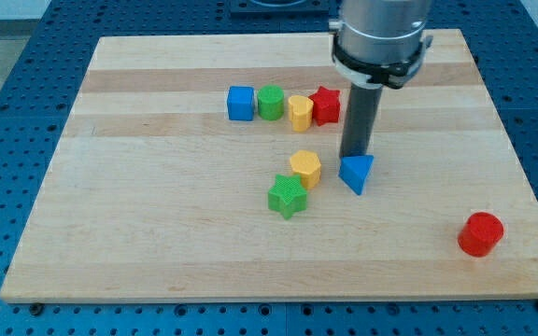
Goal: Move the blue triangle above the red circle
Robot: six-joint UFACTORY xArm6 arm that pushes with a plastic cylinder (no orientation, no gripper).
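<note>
No pincer on this rig, so no open/closed state: my tip [354,155] touches the blue triangle [357,174] from its top side; triangle sits up-left of the red circle [480,233], well apart.

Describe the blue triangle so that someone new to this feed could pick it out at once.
Start at the wooden board and find the dark rod coming down from the view's top. My tip ends just above the blue triangle, right of the board's middle. The other blue piece, the blue cube, sits in the upper row; this one is wedge-shaped, right of the yellow hexagon.
</note>
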